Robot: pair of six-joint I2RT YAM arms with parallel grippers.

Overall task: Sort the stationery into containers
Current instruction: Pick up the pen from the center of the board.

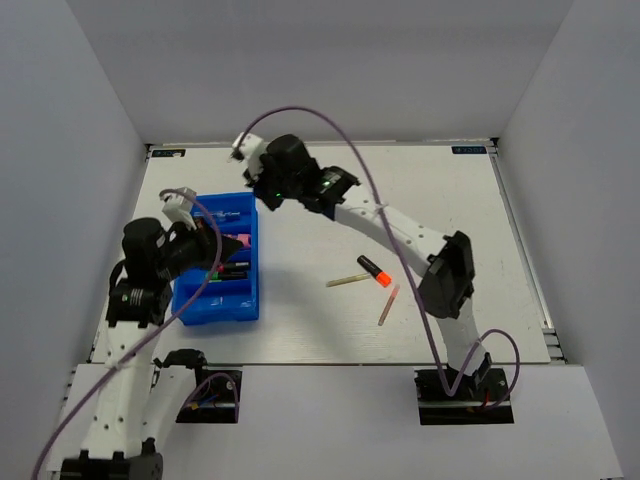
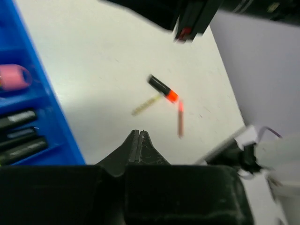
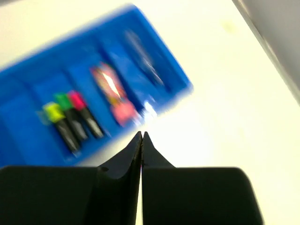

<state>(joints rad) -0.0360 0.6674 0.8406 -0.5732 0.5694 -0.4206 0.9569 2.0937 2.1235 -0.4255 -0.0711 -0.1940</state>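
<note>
The blue tray (image 1: 252, 296) sits at the table's left and holds black highlighters with yellow (image 3: 55, 113), green (image 3: 63, 100) and pink (image 3: 76, 100) ends, a pink tube (image 3: 112, 91) and a clear pen (image 3: 143, 58). It also shows in the left wrist view (image 2: 51, 122). On the table lie an orange-ended highlighter (image 1: 374, 270), a yellowish stick (image 1: 347, 281) and a pinkish stick (image 1: 389, 303). My left gripper (image 1: 212, 252) is shut and empty over the tray's right side. My right gripper (image 1: 266, 200) is shut and empty by the tray's far right corner.
The right arm (image 1: 400, 235) stretches across the table's middle, just behind the loose items. A purple cable (image 1: 330, 125) loops over it. White walls close in the table on three sides.
</note>
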